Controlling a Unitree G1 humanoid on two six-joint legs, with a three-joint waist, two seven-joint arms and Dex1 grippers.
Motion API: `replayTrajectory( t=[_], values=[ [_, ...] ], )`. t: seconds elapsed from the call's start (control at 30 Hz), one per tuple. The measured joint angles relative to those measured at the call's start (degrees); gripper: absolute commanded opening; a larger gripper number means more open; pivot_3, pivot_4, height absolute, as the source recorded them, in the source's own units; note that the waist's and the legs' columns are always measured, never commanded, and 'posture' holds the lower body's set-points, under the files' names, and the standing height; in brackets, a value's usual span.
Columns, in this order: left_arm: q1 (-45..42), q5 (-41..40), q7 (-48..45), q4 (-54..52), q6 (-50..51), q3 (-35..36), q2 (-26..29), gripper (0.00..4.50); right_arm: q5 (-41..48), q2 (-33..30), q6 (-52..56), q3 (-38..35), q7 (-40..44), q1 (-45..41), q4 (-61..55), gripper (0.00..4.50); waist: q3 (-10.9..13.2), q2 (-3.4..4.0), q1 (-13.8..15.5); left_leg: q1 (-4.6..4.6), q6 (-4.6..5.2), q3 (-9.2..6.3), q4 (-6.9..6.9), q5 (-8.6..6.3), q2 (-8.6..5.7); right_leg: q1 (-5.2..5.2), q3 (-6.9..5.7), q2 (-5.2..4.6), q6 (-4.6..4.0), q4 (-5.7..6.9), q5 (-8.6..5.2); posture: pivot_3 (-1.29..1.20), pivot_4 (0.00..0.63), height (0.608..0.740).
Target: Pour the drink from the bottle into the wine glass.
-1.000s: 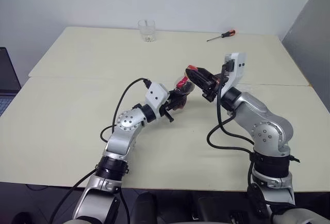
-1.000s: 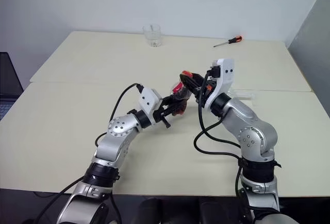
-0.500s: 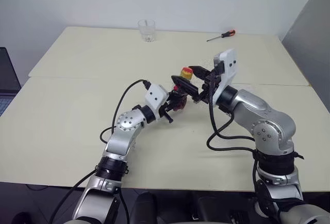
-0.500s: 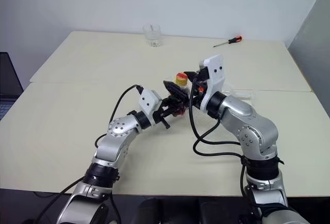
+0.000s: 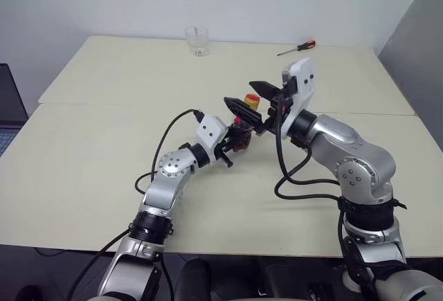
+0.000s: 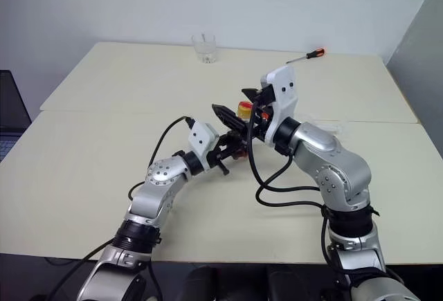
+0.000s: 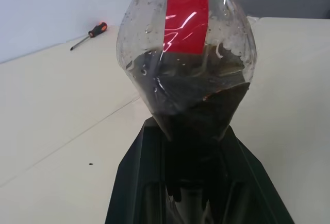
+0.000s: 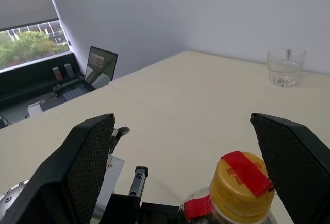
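The right gripper point(image 8: 180, 177) has spread its fingers wide around the still-capped bottle point(image 5: 242, 137), which the left gripper point(image 5: 237, 142) keeps clamped mid-table; uncapping looks unfinished.

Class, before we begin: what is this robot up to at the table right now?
The left gripper is shut on the bottle, holding it upright above the table with dark drink inside. The right gripper stands open on either side of the cap, which is on the bottle. A tumbler and a screwdriver lie at the far edge. Nothing is poured yet.
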Motion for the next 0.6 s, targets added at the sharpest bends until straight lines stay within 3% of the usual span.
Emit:
replayTrajectory(
  t=[0.33,0.6],
  values=[
    [0.03,0.05,0.14,-0.01,0.02,-0.04,-0.13,0.63,-9.74,0.62,-4.44,3.45,0.14,-3.59,10.7,4.5,0.0,0.0,0.07,0.01,0.0,0.02,-0.01,0.0,0.01,0.0,0.01,0.0,-0.01,0.02,0.0,0.0,0.15,0.74],
    [0.79,0.05,0.35,-0.05,0.02,-0.04,-0.11,0.63,-10.29,4.95,-5.43,1.86,-0.74,-5.08,15.02,4.5,0.0,0.0,0.06,0.03,0.0,0.0,0.0,0.0,0.01,-0.01,0.0,0.0,-0.01,0.11,0.0,0.0,0.15,0.74]
  ],
)
